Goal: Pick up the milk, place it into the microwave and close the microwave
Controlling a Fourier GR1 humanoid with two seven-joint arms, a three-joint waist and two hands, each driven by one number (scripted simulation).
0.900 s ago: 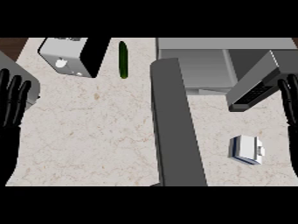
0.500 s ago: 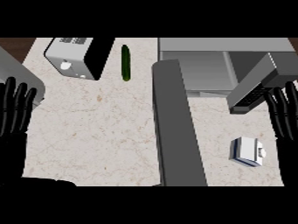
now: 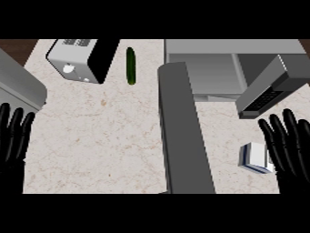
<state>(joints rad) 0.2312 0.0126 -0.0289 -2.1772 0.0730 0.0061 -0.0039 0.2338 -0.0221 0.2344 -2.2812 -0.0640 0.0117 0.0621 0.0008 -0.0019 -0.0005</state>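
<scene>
Both hands have dropped lower in view since earlier: the left hand (image 3: 6,139) at 9 o'clock and right hand (image 3: 293,145) at 4 o'clock, fingers spread. Just beside the right hand lies the milk (image 3: 255,158) on the speckled surface (image 3: 97,136); the microwave (image 3: 234,68) stands open at 1 o'clock.

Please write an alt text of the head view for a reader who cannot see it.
The open right hand hovers beside a small milk carton lying on the counter, below an open microwave with its door swung out. A toaster and cucumber sit at the top, left of centre; the left hand rests open.
</scene>
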